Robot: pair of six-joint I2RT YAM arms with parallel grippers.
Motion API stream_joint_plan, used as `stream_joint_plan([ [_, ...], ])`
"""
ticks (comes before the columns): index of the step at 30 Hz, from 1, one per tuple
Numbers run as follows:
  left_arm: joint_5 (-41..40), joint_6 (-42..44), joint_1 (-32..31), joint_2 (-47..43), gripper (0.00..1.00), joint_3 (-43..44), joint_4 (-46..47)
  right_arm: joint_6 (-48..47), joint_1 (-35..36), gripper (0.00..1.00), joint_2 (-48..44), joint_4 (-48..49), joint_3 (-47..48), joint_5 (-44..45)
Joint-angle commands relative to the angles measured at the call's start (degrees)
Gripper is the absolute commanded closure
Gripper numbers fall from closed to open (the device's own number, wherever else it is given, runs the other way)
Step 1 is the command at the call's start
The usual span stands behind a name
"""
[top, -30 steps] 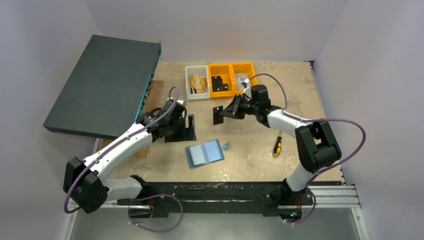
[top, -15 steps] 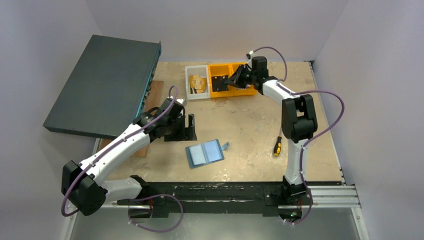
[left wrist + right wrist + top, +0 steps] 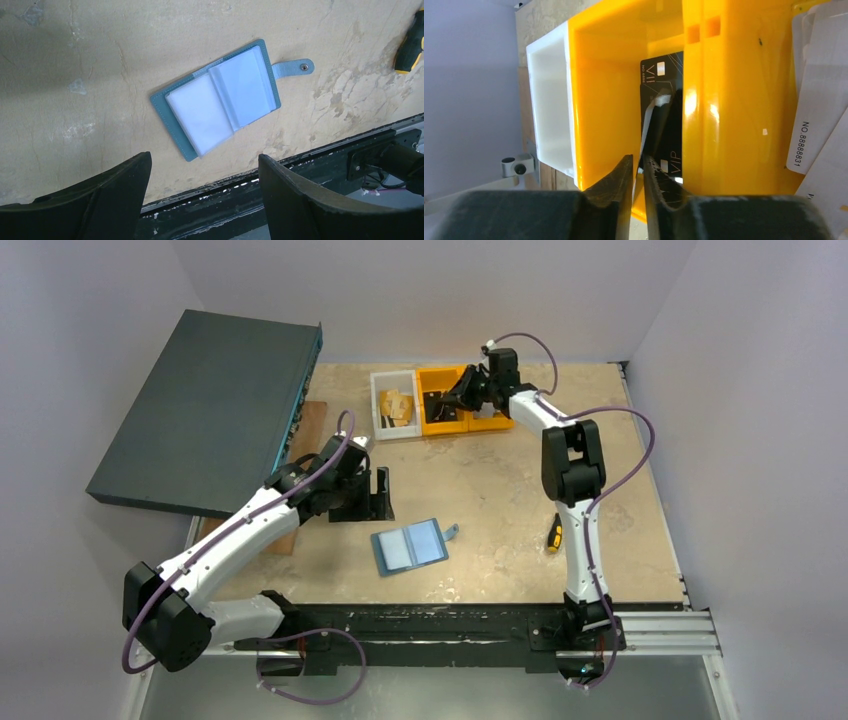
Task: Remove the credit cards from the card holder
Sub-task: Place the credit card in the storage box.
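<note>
The teal card holder (image 3: 410,545) (image 3: 220,100) lies open on the table, its pale pockets showing no card and its stud tab pointing right. Just behind it, my left gripper (image 3: 376,496) (image 3: 205,157) hovers open with nothing in it. My right gripper (image 3: 458,398) (image 3: 638,162) reaches into the middle orange bin (image 3: 441,427) (image 3: 604,100). A black credit card (image 3: 647,122) stands edge-on between its tips. The jaws are parted a little wider than that card. Another black card (image 3: 663,72) lies in the bin.
A white bin (image 3: 378,405) with tan cards (image 3: 398,405) sits left of the orange bin; a second orange bin (image 3: 492,423) with white numbered cards (image 3: 819,115) sits right. A large dark teal box (image 3: 210,410) leans at back left. A screwdriver (image 3: 553,532) (image 3: 410,45) lies right of the holder.
My right arm has swung from mid-table to the back bins, carrying the black card into the orange bin, and its jaws have parted slightly. The left arm has not moved.
</note>
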Motion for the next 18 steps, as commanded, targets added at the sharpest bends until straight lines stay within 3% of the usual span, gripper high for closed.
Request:
stream_joint_plan([
  [1,0.8,1.3,-0.2,-0.9,0.22,2.1,0.6,0.0,0.2,0.81,-0.7,-1.1,4.1,2.3],
  [13,0.9,1.1,-0.2,-0.4,0.22,1.7,1.2,0.2,0.3,0.37,-4.7,-2.3,4.2,2.6],
  [18,0.8,0.6,-0.2,-0.4,0.21,1.3,1.3,0.6,0.3,0.27,-7.1,-3.2,4.0,2.8],
])
